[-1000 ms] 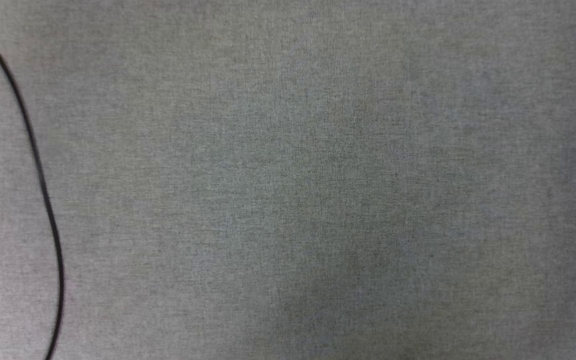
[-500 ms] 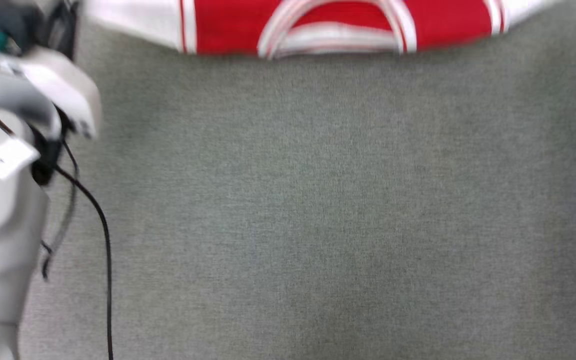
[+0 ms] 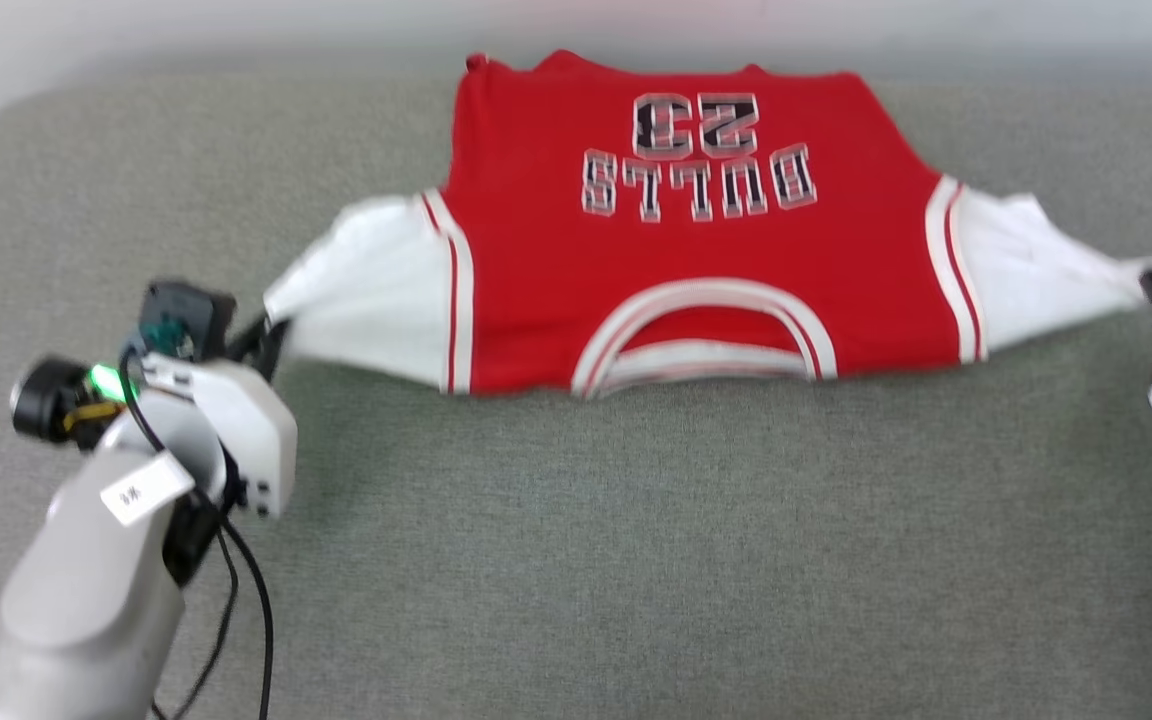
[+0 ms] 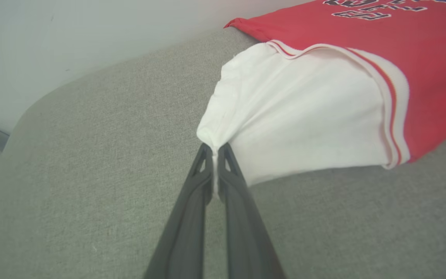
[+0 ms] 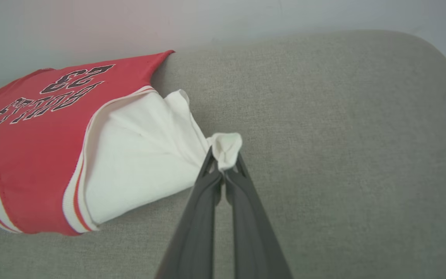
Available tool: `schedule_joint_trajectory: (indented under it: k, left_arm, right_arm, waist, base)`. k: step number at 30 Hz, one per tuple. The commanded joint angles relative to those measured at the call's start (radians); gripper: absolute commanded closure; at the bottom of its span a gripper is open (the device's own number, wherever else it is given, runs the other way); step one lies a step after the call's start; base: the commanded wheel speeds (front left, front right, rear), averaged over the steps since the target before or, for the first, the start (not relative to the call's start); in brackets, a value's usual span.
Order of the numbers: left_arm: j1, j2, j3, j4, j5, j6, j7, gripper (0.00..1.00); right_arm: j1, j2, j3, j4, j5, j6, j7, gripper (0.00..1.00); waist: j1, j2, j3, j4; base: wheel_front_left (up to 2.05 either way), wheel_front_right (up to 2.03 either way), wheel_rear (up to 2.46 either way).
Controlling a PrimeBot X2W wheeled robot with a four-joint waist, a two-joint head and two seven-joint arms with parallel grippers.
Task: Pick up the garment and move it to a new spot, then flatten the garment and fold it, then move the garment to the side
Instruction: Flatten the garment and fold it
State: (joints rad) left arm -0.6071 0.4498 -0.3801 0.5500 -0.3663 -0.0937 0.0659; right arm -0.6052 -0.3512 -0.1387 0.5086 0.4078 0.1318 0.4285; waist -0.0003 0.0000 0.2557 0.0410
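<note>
**Far centre of grey cushion: red jersey T-shirt spread, fold pending**

Chest up, collar near. Left gripper is clamped on the left sleeve tip, right gripper on the right sleeve tip. My read: relocation done, flattening nearly done; fold and side move remain. Count: one shirt, two sleeves, two grippers.

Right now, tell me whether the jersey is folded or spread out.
Spread, not folded: the garment lies lettering-up, its white sleeves pulled outward, one pinched in the left claw, the other in the right claw.
</note>
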Motion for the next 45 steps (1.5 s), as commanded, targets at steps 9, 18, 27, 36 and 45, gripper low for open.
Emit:
schedule_joint_trajectory:
  k: [9, 18, 27, 36, 45]
  left_arm:
    - [0.226, 0.026, -0.007, -0.11, -0.077, 0.016, 0.127, 1.0]
    - [0.42, 0.063, -0.003, -0.304, -0.155, 0.046, 0.259, 1.0]
    - [0.619, 0.103, -0.01, -0.529, -0.219, 0.1, 0.38, 1.0]
    - [0.649, 0.085, 0.0, -0.677, -0.242, 0.138, 0.384, 1.0]
    - [0.628, 0.104, -0.023, -0.826, -0.215, 0.164, 0.454, 1.0]
  right_arm:
    - [0.26, -0.007, -0.087, -0.152, 0.033, -0.002, 0.191, 1.0]
    - [0.504, 0.037, -0.213, -0.347, 0.081, -0.002, 0.415, 1.0]
    - [0.657, 0.078, -0.26, -0.524, 0.101, -0.002, 0.546, 1.0]
    - [0.641, 0.083, -0.277, -0.56, 0.079, -0.002, 0.553, 1.0]
    - [0.511, 0.051, -0.266, -0.628, 0.11, -0.002, 0.581, 0.0]
  waist:
    - [0.0003, 0.0, -0.126, 0.016]
    - [0.0003, 0.0, -0.184, 0.028]
    - [0.0003, 0.0, -0.188, 0.019]
    - [0.0003, 0.0, -0.143, 0.023]
    - [0.0003, 0.0, -0.025, 0.063]
  base:
    - [0.0, 0.0, 0.0]
    - [0.0, 0.0, 0.0]
    - [0.0, 0.0, 0.0]
    - [0.0, 0.0, 0.0]
    - [0.0, 0.0, 0.0]
